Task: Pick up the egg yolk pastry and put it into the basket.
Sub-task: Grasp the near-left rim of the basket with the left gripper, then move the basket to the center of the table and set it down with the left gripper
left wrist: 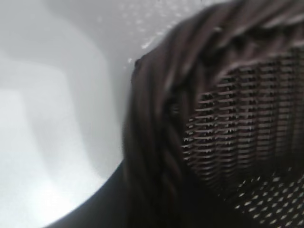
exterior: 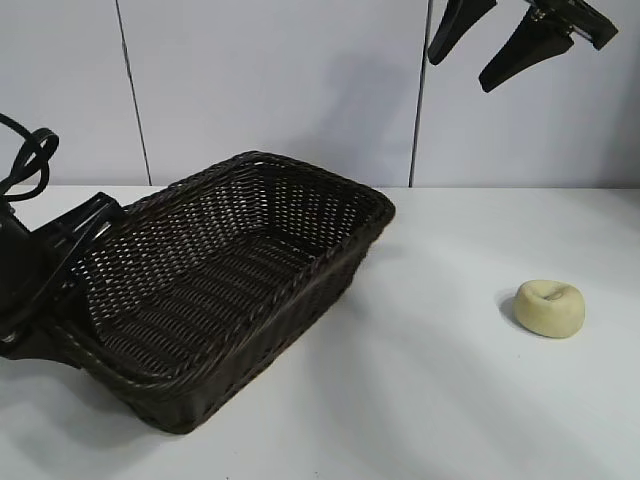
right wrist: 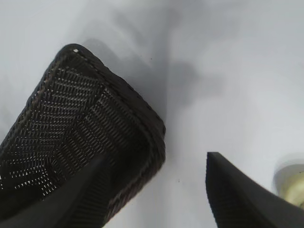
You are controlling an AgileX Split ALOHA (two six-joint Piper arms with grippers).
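Your dark brown woven wicker basket [exterior: 225,290] holds nothing; the pale yellow dented pastry [exterior: 549,307] sits apart on the white table [exterior: 450,400]. The right gripper [exterior: 500,45] hangs spread wide overhead, and the left gripper [exterior: 60,265] is at the basket's rim.

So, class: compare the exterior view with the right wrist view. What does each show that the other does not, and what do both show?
Only the exterior view shows the whole basket with the left end effector at its left end, and the whole pastry lying apart on the table. Only the right wrist view shows the table from above between the open right end effector fingers. Both show the basket, the pastry, the table and the raised right end effector.
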